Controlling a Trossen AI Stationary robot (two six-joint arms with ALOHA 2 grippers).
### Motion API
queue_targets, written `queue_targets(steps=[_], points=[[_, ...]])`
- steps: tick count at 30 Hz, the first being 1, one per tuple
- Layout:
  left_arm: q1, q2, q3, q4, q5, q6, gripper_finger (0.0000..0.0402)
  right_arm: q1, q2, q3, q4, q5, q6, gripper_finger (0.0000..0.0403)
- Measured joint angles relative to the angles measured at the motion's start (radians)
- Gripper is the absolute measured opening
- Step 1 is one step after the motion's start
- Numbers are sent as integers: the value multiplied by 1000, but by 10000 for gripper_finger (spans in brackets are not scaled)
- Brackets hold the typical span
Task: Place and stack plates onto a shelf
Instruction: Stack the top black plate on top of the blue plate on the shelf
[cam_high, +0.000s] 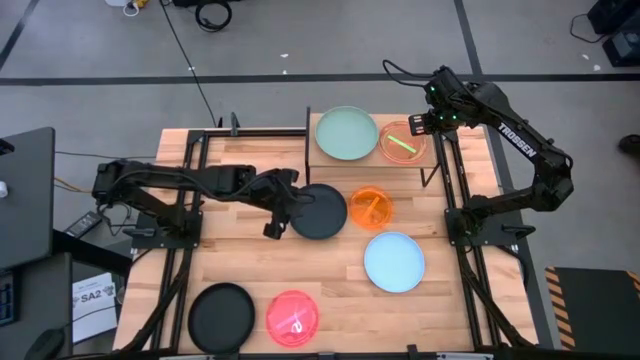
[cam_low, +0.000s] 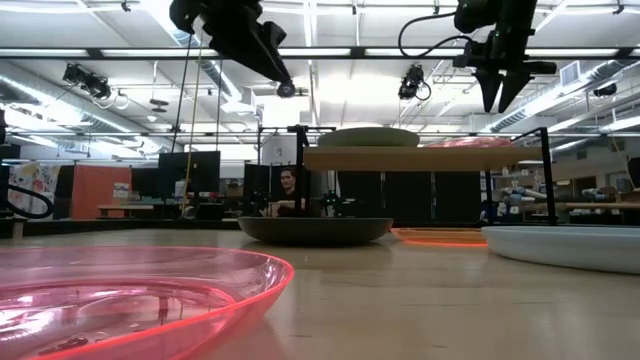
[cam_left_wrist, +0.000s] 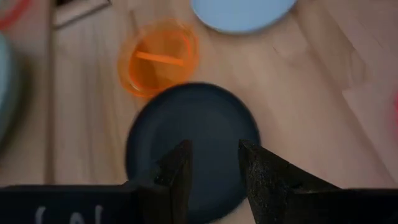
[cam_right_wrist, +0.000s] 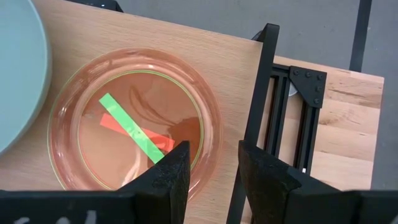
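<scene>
Pale green plate and pink plate sit on shelf.

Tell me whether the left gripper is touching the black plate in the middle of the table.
Apart. In the low view the left gripper hangs well above the black plate, with open room background between them.

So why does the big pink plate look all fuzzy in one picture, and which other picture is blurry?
In the low view the pink plate sits right against the lens, too near to be sharp, and the ceiling lights glare white. The left wrist view is soft too: the black plate and orange plate have smeared edges. The right wrist view is crisp, and so is the high view.
</scene>
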Motion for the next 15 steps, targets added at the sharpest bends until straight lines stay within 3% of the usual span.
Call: queue_targets(steps=[15], points=[[-6,262,-1,-28,16,27,137,6,0,0,0,0,0,141]])
